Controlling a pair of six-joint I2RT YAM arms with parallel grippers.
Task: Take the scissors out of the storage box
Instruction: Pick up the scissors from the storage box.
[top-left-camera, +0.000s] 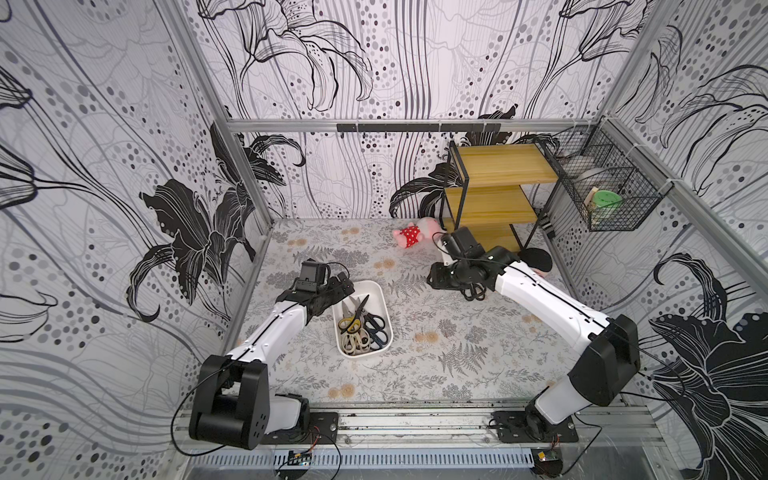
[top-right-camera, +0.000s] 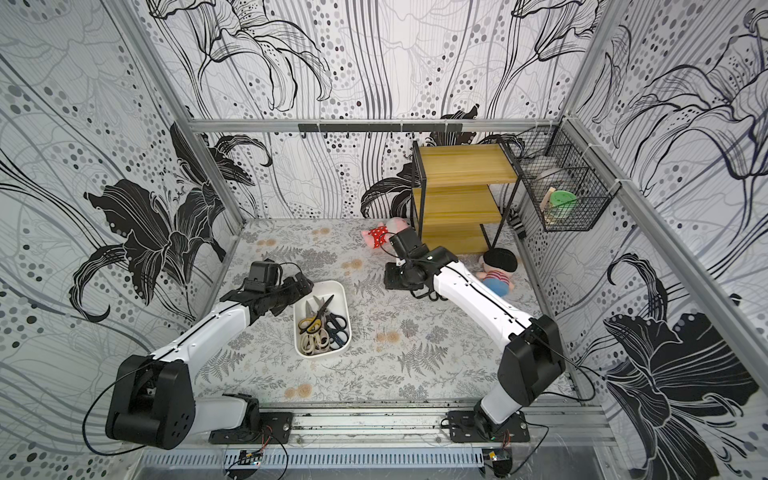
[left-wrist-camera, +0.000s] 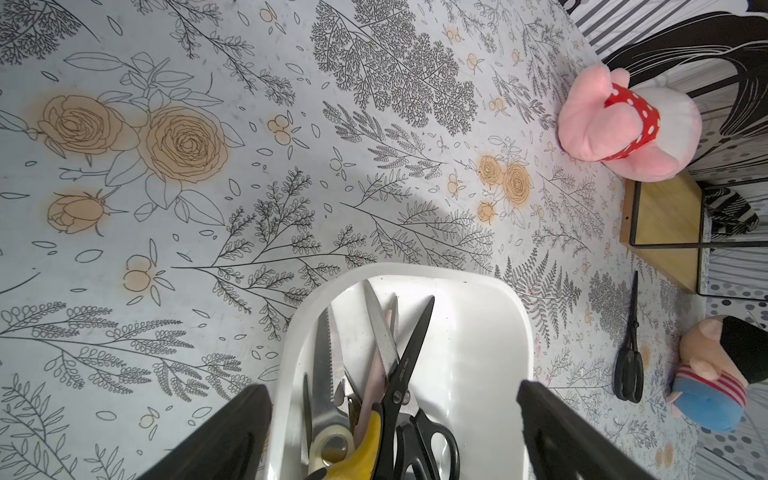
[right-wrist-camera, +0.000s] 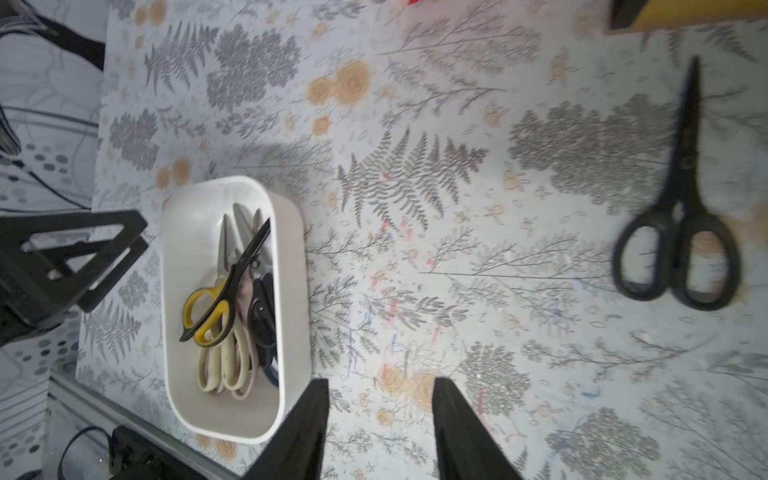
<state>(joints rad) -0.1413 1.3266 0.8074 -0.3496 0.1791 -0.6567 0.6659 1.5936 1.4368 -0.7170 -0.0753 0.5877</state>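
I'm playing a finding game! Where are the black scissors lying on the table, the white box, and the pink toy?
black scissors (right-wrist-camera: 685, 163), right wrist view, pivot.
white box (right-wrist-camera: 291, 311), right wrist view, side wall.
pink toy (left-wrist-camera: 598, 124), left wrist view, pink body.

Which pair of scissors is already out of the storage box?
The all-black pair, lying flat on the table near the wooden shelf; the other pairs sit piled inside the white storage box.

Tiny print on the black scissors (left-wrist-camera: 405, 361) is illegible.

storage box (right-wrist-camera: 291, 332) white | scissors (right-wrist-camera: 686, 158) black | tabletop (right-wrist-camera: 457, 208) grey-tan floral print
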